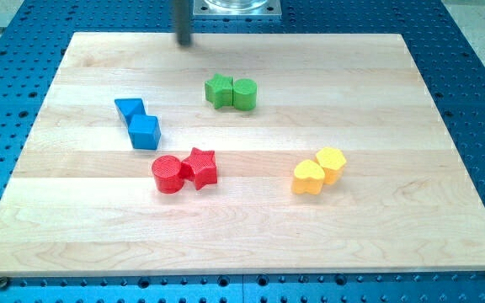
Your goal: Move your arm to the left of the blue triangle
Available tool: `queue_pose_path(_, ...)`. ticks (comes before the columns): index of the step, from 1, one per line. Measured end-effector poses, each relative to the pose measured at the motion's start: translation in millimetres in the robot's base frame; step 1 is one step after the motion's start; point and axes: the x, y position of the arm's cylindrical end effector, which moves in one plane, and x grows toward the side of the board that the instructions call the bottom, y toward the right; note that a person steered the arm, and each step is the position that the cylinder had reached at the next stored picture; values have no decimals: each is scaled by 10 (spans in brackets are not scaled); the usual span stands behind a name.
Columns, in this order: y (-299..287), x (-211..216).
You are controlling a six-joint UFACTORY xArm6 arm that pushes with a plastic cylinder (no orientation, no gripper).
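The blue triangle (129, 108) lies on the wooden board (74, 210) at the view's left, touching a blue cube (145, 132) just below and to its right. My tip (183, 42) is at the board's top edge, above and to the right of the blue triangle, well apart from every block.
A green star (219, 90) and a green cylinder (244, 94) touch at top centre. A red cylinder (167, 174) and a red star (200, 167) touch at centre. A yellow heart (308, 178) and a yellow hexagon (331, 163) touch at right. A blue perforated table (478, 101) surrounds the board.
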Motion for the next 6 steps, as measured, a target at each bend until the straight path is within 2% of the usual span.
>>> queue_pose_path(1,-1169,286)
queue_pose_path(2,-1433,694)
queue_pose_path(3,-1367,873)
queue_pose_path(4,-704,944)
queue_pose_path(5,-790,1066)
queue_pose_path(6,-903,1816)
